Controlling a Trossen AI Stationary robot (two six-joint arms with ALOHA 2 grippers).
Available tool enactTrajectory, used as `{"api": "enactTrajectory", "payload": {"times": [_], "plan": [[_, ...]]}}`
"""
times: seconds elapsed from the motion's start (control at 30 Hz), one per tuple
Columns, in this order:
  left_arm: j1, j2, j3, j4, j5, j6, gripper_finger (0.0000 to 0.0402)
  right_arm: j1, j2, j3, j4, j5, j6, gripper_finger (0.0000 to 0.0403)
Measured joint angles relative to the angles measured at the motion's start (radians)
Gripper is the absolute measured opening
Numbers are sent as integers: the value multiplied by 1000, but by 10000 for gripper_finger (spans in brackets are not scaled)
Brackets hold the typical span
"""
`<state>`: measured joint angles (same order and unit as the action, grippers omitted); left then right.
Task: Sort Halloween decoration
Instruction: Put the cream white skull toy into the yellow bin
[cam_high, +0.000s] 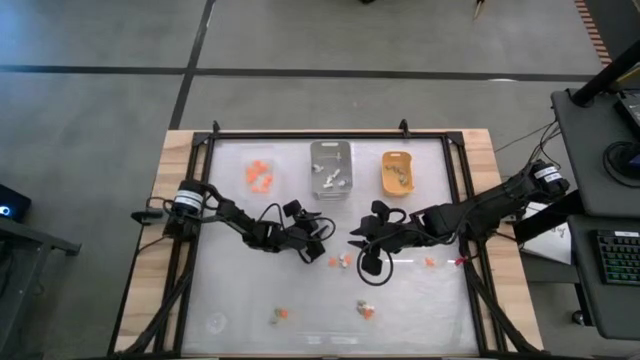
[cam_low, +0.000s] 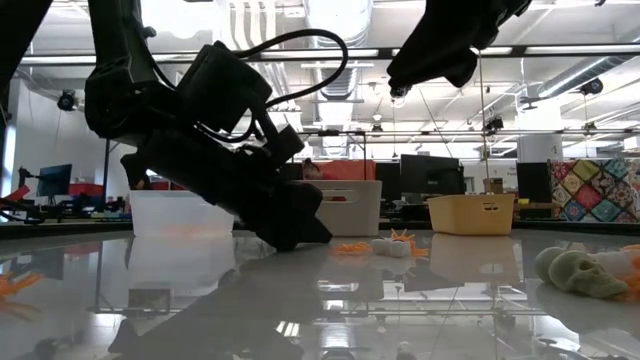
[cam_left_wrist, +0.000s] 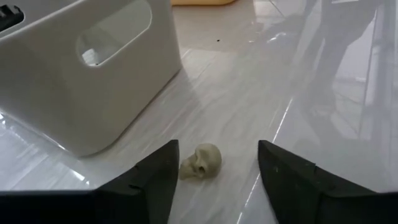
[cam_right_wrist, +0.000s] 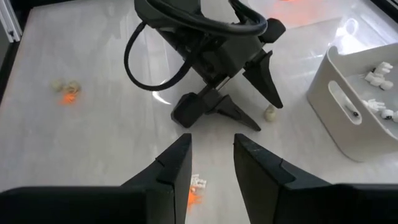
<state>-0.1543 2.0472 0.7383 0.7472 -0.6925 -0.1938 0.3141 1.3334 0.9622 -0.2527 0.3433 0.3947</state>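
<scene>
My left gripper (cam_left_wrist: 216, 149) is open and low over the table, just near of the grey tray (cam_left_wrist: 81, 74). A tiny tan skull (cam_left_wrist: 202, 162) lies on the table between its fingers, and I see no touch. The right wrist view shows that skull (cam_right_wrist: 270, 113) at the left gripper's (cam_right_wrist: 252, 99) fingertips. My right gripper (cam_right_wrist: 212, 140) is open and raised above the table's middle, over a white and an orange trinket (cam_right_wrist: 196, 186). In the high view the left gripper (cam_high: 318, 245) and right gripper (cam_high: 362, 250) face each other.
Along the far side stand a clear tray (cam_high: 260, 175) with orange pieces, the grey tray (cam_high: 330, 168) with white pieces and an orange-yellow tray (cam_high: 397, 172) with tan pieces. Loose trinkets lie at the right (cam_high: 430, 262) and near the front edge (cam_high: 280, 316), (cam_high: 365, 310).
</scene>
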Motion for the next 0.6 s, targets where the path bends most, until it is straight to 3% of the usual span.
{"api": "enactTrajectory", "payload": {"times": [0.27,0.6], "plan": [[0,0,0,-2,-5,-5,120,0,0,-34,58,0,-2,99],[-2,-1,-1,-1,-6,-3,63,0,0,-35,57,-2,-10,93]]}}
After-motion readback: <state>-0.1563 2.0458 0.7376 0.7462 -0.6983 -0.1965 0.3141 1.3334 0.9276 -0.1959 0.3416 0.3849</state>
